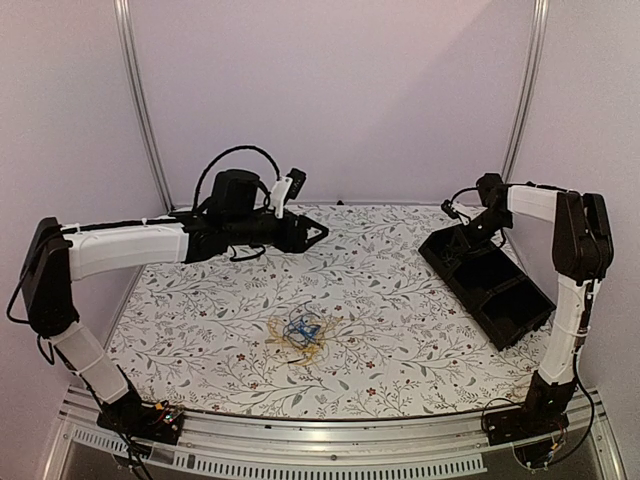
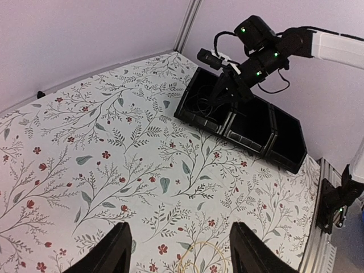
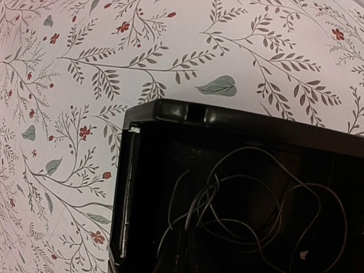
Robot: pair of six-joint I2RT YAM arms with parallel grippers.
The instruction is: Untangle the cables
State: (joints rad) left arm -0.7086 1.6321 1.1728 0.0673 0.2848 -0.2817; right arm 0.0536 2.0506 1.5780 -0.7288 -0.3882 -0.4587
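The cables (image 1: 300,330), a small tangle of yellow and blue wires, lie on the flowered cloth at the front middle. My left gripper (image 1: 322,233) hovers behind the tangle, open and empty. In the left wrist view its fingers (image 2: 116,250) stand wide apart around the gripper's middle (image 2: 179,227), and a yellow loop (image 2: 204,242) shows at the bottom edge. My right gripper (image 1: 470,232) hangs over the far end of the black bin (image 1: 440,265). In the right wrist view it (image 3: 190,250) seems shut on a thin dark cable (image 3: 194,211) whose loops lie in the bin.
The black bin (image 2: 250,139) has several compartments and lies slantwise at the right of the table. Its corner (image 3: 227,122) fills the lower right of the right wrist view. Purple walls and metal posts close in the back and sides. The metal rail runs along the front edge.
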